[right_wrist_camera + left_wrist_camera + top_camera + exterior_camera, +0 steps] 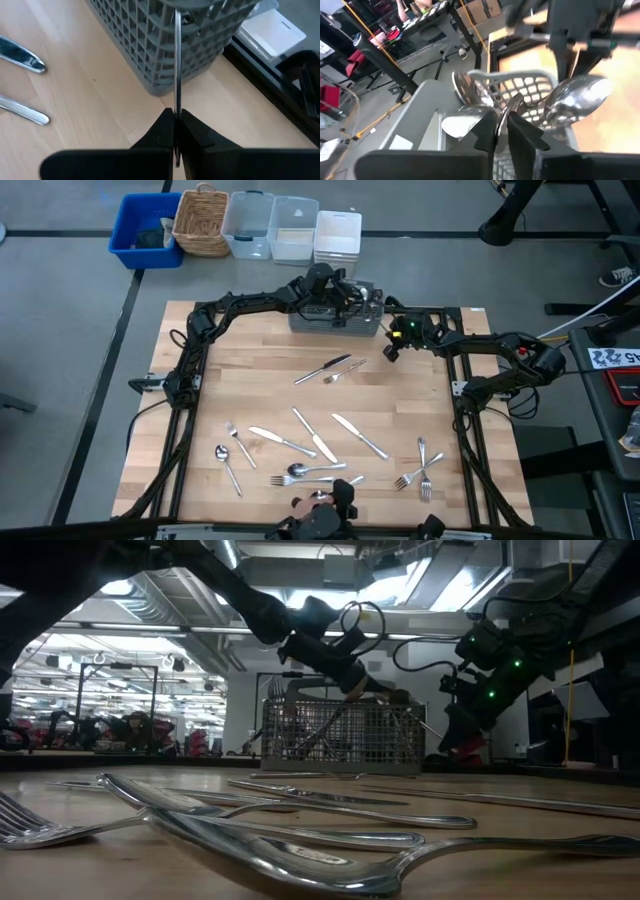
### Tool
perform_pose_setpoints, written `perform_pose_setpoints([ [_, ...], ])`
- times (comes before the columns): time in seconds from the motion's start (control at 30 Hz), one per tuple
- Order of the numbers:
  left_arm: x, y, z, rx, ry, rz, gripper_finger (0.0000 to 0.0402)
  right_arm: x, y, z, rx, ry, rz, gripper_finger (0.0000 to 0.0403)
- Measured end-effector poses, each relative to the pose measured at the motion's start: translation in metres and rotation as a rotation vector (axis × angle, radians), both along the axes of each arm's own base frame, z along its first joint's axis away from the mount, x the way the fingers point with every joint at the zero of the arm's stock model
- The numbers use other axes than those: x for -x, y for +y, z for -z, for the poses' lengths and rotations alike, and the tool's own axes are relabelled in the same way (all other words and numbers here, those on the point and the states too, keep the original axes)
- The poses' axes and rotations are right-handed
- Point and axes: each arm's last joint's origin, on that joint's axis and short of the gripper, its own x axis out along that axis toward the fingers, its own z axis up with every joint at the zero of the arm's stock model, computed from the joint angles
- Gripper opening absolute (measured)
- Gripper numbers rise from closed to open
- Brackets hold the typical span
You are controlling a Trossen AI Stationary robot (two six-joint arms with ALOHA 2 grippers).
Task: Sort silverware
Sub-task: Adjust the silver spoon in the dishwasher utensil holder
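Grey mesh basket (200, 45) is behind the utensil (177, 60) tip clenched by right hand (174, 131); left hand (502, 131) grasps a spoon handle (512, 106)

Silverware up close, basket beyond

We see silverware (300, 830) lying across the lower frame, the mesh basket (345, 735) at centre, the left gripper (355, 685) just above it, and the right arm (490, 680) at upper right.

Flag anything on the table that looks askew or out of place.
Nothing looks damaged or spilled. The loose silverware lies scattered at odd angles on the table, some pieces crossing, as unsorted pieces would. The left gripper is at the grey basket; the right gripper pinches a thin metal piece beside it.
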Motion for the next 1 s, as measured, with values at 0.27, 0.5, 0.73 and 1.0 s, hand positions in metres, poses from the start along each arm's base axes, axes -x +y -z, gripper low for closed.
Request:
perform_pose_setpoints([
  [0.27, 0.002, -0.001, 0.005, -0.04, 0.075, -0.01, 0.0007, -0.001, 0.0, -0.001, 0.012, -0.006, -0.019, 0.0014],
  [0.5, 0.001, -0.001, 0.002, -0.059, 0.042, -0.011, 0.0002, 0.0, 0.0, 0.0, 0.016, 0.025, -0.006, 0.0014],
  [0.73, -0.001, -0.007, -0.004, -0.073, 0.039, -0.004, 0.0001, 0.001, 0.0, 0.0, 0.014, 0.046, 0.016, 0.0024],
  [1.0, -0.005, -0.016, -0.01, -0.127, 0.022, 0.034, 0.0001, 0.002, 0.001, 0.002, -0.048, 0.017, 0.073, 0.0102],
])
